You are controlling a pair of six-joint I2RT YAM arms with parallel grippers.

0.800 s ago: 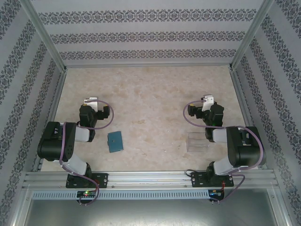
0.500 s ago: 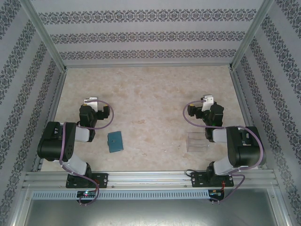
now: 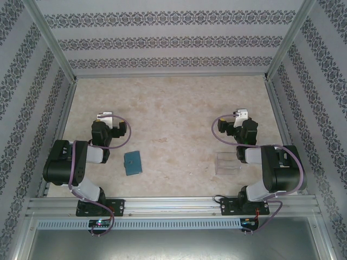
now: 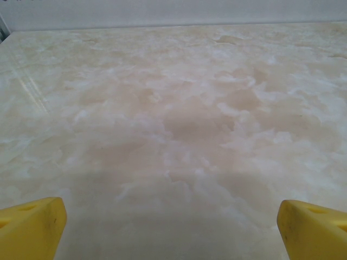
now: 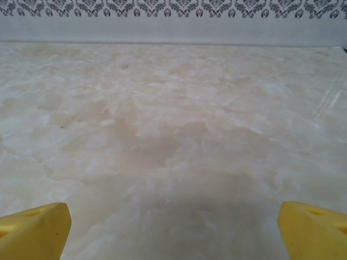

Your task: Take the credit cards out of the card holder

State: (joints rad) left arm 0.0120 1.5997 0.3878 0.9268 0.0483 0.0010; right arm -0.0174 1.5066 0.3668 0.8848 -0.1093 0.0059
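Top view: card holder (image 3: 132, 162) closed, flat on table (image 3: 173, 103); clear box (image 3: 227, 164) well right of it. Wrist views: left gripper (image 4: 173, 227) and right gripper (image 5: 173, 227) spread wide, holding nothing, marble beneath.

Overhead view: bright, even, diffuse light, slightly washed out. Only faint soft shadows sit beside the arms on the beige marbled surface (image 3: 173, 108). Wrist views: a broad dim shadow patch lies over the near surface. A thin glare streak (image 4: 32, 92) shows at the left in the left view and at the right in the right view. Yellow plastic fingertips (image 4: 30, 230) in the bottom corners are slightly soft; far surface is hazy.
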